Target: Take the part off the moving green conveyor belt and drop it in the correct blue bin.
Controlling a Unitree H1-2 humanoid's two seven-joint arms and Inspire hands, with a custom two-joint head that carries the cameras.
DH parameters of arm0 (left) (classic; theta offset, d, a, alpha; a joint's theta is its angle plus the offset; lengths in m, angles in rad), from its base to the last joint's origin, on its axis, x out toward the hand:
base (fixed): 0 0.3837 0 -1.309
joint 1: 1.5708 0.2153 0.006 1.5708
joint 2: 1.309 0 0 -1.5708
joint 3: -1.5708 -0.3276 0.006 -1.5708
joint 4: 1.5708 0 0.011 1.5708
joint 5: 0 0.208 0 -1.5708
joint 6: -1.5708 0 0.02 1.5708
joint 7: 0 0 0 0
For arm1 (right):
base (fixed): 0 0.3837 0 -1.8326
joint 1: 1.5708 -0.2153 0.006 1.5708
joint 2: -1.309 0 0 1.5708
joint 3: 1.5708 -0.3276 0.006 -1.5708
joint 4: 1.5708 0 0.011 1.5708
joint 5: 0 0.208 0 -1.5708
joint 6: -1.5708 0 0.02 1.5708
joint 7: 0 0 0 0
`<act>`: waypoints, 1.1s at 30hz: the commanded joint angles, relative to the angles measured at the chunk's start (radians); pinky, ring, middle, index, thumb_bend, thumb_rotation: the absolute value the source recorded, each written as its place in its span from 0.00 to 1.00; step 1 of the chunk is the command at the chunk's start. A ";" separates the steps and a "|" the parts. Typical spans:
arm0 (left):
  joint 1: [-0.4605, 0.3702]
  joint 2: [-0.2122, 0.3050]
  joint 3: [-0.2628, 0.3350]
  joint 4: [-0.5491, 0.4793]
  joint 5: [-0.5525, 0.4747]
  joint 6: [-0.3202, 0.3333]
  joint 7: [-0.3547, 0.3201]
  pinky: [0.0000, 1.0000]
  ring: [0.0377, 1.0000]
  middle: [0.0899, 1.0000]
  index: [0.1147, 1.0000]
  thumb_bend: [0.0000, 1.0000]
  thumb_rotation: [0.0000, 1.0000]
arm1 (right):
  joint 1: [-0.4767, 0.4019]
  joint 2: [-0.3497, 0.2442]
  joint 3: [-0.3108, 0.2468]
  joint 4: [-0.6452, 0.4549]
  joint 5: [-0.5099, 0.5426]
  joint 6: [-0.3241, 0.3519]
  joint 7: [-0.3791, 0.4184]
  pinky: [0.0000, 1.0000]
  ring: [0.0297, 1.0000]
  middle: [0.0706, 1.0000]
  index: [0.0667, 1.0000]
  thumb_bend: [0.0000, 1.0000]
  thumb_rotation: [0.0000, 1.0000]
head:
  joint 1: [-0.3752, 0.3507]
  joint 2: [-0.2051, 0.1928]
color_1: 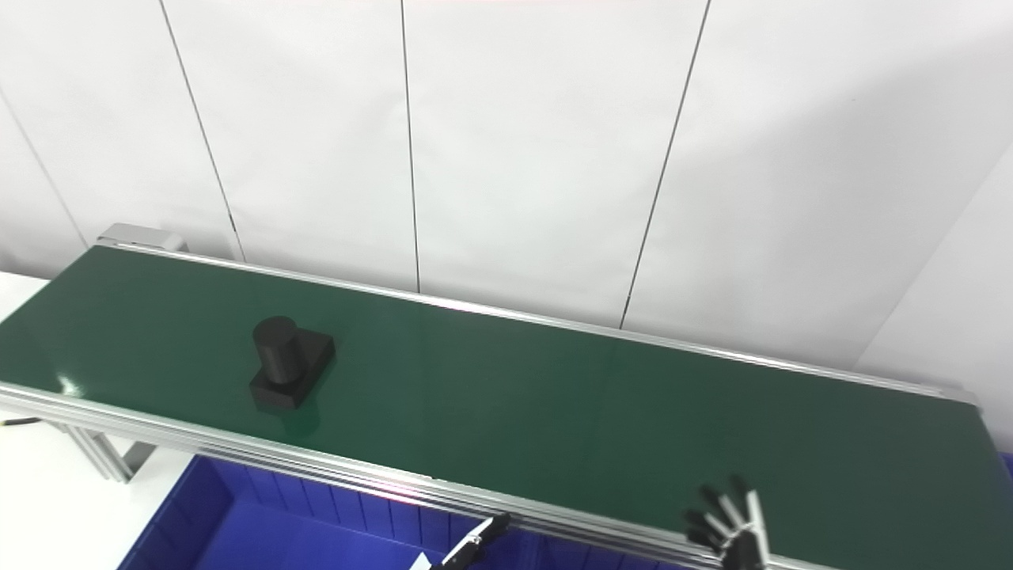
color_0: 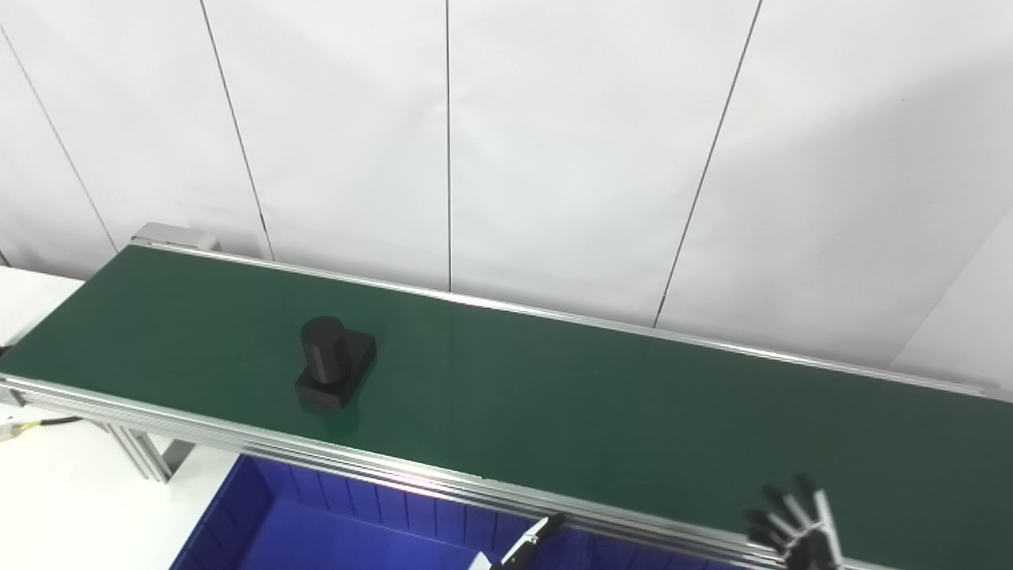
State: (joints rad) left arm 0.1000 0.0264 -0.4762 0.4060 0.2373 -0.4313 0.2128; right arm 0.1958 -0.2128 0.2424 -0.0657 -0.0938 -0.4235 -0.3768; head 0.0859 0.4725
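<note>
Black part (color_0: pixel 334 361) on green conveyor belt (color_0: pixel 554 396), far left of both; left robot hand (color_0: pixel 526 545) nearer, state unclear; right robot hand (color_0: pixel 795 522) splayed, empty.

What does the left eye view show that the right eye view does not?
Only the left eye view shows more white table with a yellow-tipped cable at the far left. Only the right eye view shows a sliver of a second blue bin at the right edge. Both share the green conveyor belt, the black part resting on it, the blue bin below, the right hand with fingers spread, and the left hand's fingers.
</note>
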 commanded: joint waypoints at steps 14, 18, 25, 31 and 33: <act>-0.024 0.002 -0.007 -0.018 -0.016 -0.039 0.001 0.96 0.96 0.93 0.93 0.86 1.00 | -0.091 -0.014 -0.221 -0.025 0.152 -0.046 0.154 0.81 0.87 0.93 1.00 0.98 0.93 | -0.005 0.001; -0.029 0.002 -0.013 -0.012 -0.006 -0.039 0.012 0.95 0.96 0.93 0.93 0.85 1.00 | -0.132 -0.015 -0.269 0.024 0.182 -0.046 0.263 0.75 0.83 0.94 1.00 0.95 0.87 | 0.000 0.002; -0.026 -0.003 -0.014 -0.021 -0.001 -0.039 0.016 0.95 0.96 0.93 0.93 0.86 1.00 | -0.229 -0.008 -0.320 0.119 0.163 -0.046 0.354 0.65 0.76 0.93 1.00 0.92 0.81 | 0.005 0.006; -0.022 -0.012 -0.011 -0.025 -0.004 -0.038 0.014 0.96 0.97 0.94 0.93 0.87 1.00 | -0.328 0.010 -0.335 0.210 0.114 -0.046 0.360 0.66 0.81 0.91 0.97 0.92 0.80 | 0.014 0.009; -0.021 -0.013 -0.013 -0.027 -0.003 -0.039 0.020 0.95 0.97 0.93 0.93 0.86 1.00 | -0.351 0.012 -0.327 0.234 0.093 -0.046 0.354 0.67 0.81 0.90 0.96 0.92 0.81 | 0.016 0.009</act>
State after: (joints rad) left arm 0.0900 0.0209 -0.4861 0.4056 0.2278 -0.4314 0.2159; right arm -0.1240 -0.1998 -0.0841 0.1776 0.0122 -0.4332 -0.0181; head 0.1012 0.4817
